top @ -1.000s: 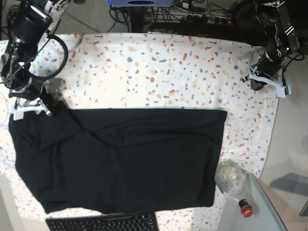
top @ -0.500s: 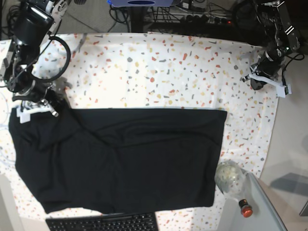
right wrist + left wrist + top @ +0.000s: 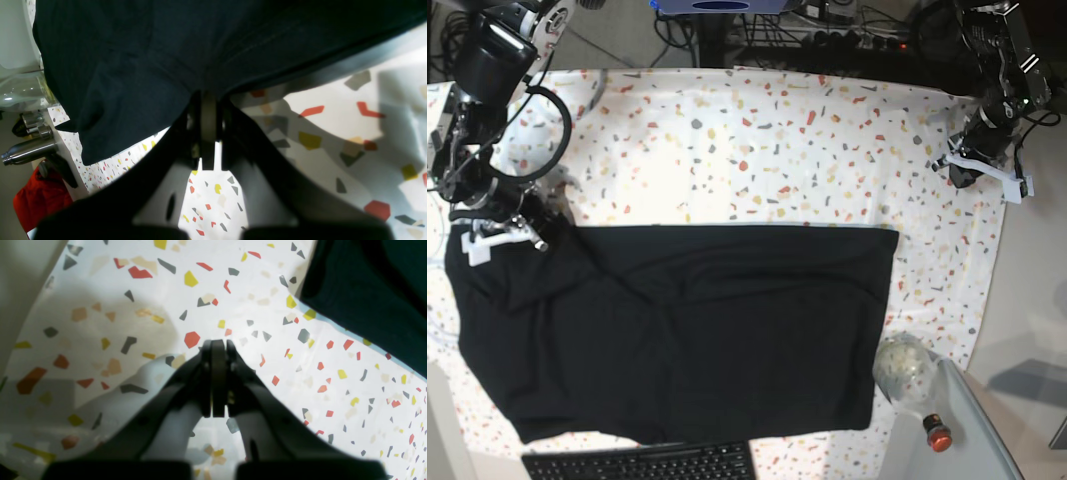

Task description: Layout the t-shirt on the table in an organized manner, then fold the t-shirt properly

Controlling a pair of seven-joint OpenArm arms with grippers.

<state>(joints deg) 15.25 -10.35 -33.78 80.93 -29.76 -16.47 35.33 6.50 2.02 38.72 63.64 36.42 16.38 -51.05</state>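
Nearest to you, the black keyboard [image 3: 639,463] lies along the front edge of the table [image 3: 757,140], with the hem of the t-shirt [image 3: 687,330] just touching or overlapping its top. A clear lumpy bag or container [image 3: 903,367] and a red-capped bottle [image 3: 938,434] stand by the shirt's front right corner, the container right against the cloth, so it could catch a fold.

The t-shirt itself covers the front half of the table, already doubled into a broad rectangle with a straight far edge. Its side on the base view's left is less tidy: a sleeve or loose flap bulges out there, and that is likely why your right arm works at that corner.

Your right gripper [image 3: 208,110] is clamped on the shirt's edge; the wrist view shows the jaws pressed together with black fabric [image 3: 166,50] pinched between them and lifted a little off the table. You hold the cloth by its far corner so that it can be drawn out flat or carried over for the next fold.

Farthest away, your left gripper [image 3: 217,350] hovers over bare table beyond the shirt's far right corner, jaws fully closed on nothing. It seems parked there, out of the way.
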